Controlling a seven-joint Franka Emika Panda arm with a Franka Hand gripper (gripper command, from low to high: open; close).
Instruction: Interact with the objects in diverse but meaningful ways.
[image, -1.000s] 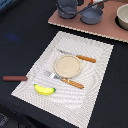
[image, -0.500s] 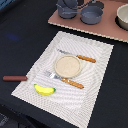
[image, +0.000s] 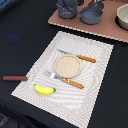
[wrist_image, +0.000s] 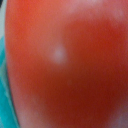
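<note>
A red, rounded surface, probably the tomato (wrist_image: 65, 60), fills almost the whole wrist view at very close range and is blurred. No finger shows there, and the arm and gripper are absent from the exterior view. In the exterior view a yellow banana (image: 44, 90) lies on the near corner of a striped white placemat (image: 95, 85). A tan plate (image: 67, 65) sits mid-mat between a knife (image: 77, 56) and a fork (image: 67, 81), both orange-handled. A brown-handled utensil (image: 15, 78) lies off the mat on the exterior view's left.
A pinkish tray (image: 107, 30) at the back carries two grey pots (image: 66, 8) (image: 92, 13) and a white bowl (image: 123, 17). The tabletop around the mat is dark. A teal strip (wrist_image: 4, 100) shows at one edge of the wrist view.
</note>
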